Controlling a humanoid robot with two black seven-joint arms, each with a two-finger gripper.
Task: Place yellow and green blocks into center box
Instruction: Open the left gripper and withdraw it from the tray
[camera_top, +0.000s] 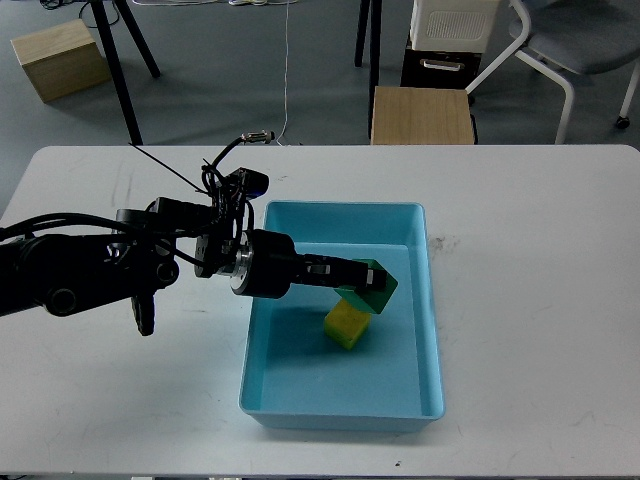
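A light blue box (430, 300) sits in the middle of the white table. A yellow block (346, 326) lies on its floor. My left arm reaches in from the left over the box's left wall, and my left gripper (358, 281) is shut on a green block (371, 287), held tilted just above and touching the top of the yellow block. My right gripper is out of view.
The white table (540, 260) extends around the box. Beyond its far edge stand a wooden stool (422, 114), a cardboard box (60, 58), a chair (580, 45) and black stand legs (120, 50).
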